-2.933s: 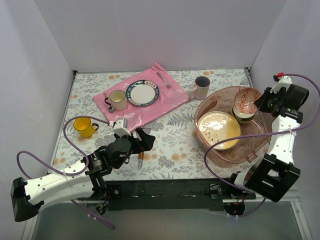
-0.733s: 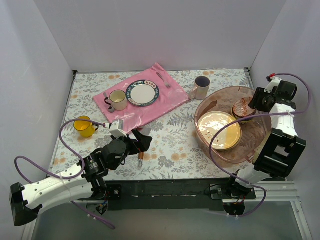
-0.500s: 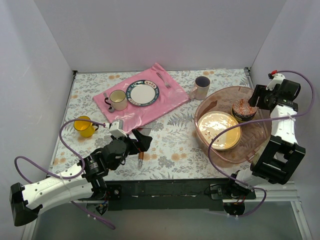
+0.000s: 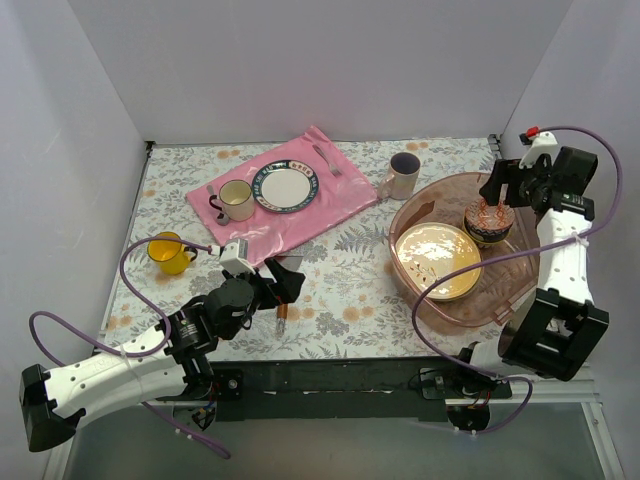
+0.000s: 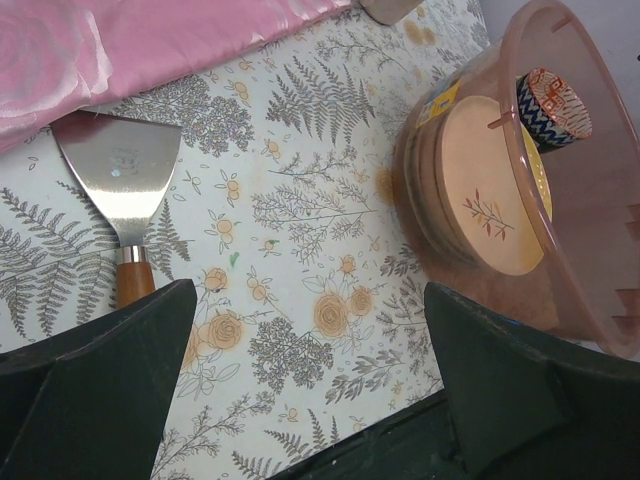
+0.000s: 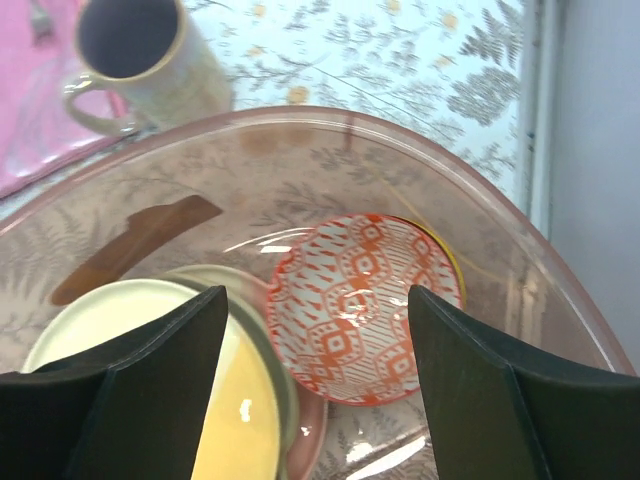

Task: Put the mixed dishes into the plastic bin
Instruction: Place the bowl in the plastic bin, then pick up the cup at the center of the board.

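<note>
Crockery already lies in the bin (image 4: 505,290), which stands at the right edge of the worktop. Plates (image 4: 437,258) are stacked in its near-left part. A red-patterned bowl (image 4: 488,215) sits toward its far side on something yellow that I cannot identify.

The right end effector (image 4: 498,192) hovers directly over that bowl with its fingers spread. Nothing is between them, so it is released. The left end effector (image 4: 285,282) hangs low toward the near edge, left of centre. Its jaws are wide apart and empty above a spatula (image 5: 118,170) lying just off the pink mat (image 4: 300,215).

Two of the dishes not yet in:
- The pinkish mug (image 4: 403,175) stands upright near the far edge, just beside the bin's far-left rim, within easy reach of the right arm.
- The yellow mug (image 4: 168,252) stands close to the left edge, on the left arm's side.

Both mugs look rigid, glazed and probably slick. They are light enough for one arm but liable to chip if dropped onto the plates. The safest hold is likely across the wall at the lip, with one finger inside and one outside. The handle is thin and would let the mug swing. Each mug should be lowered onto bare bin floor rather than let go from height.
</note>
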### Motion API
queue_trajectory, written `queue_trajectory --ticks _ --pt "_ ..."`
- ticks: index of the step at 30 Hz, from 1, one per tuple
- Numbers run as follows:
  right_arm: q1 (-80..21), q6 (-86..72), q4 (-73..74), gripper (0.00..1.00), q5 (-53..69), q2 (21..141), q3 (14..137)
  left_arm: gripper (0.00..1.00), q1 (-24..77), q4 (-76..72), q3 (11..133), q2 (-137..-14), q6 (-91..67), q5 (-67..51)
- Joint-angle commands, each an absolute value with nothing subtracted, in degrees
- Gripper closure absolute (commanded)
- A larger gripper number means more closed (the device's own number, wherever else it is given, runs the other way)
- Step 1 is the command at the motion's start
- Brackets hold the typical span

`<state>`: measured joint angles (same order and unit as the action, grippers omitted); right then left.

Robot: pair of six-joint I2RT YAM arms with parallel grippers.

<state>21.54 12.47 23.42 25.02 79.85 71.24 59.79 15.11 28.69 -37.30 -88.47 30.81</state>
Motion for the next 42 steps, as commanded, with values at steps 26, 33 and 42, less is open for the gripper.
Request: queue_trajectory --ticks 26,33,42 --pt "-8.4 20.7 32.1 0.14 30.3 83.9 86.2 0.02 59.2 17.6 31.6 -38.9 -88.8 31.6" --pt "-12.6 20.7 31.9 0.14 28.9 87.1 87.8 0.02 58.8 18.0 31.5 -39.4 -89.2 31.8" --pt "-15.6 20.1 32.1 0.14 25.8 91.3 90.9 0.02 58.1 17.8 31.0 -40.1 -89.3 31.6"
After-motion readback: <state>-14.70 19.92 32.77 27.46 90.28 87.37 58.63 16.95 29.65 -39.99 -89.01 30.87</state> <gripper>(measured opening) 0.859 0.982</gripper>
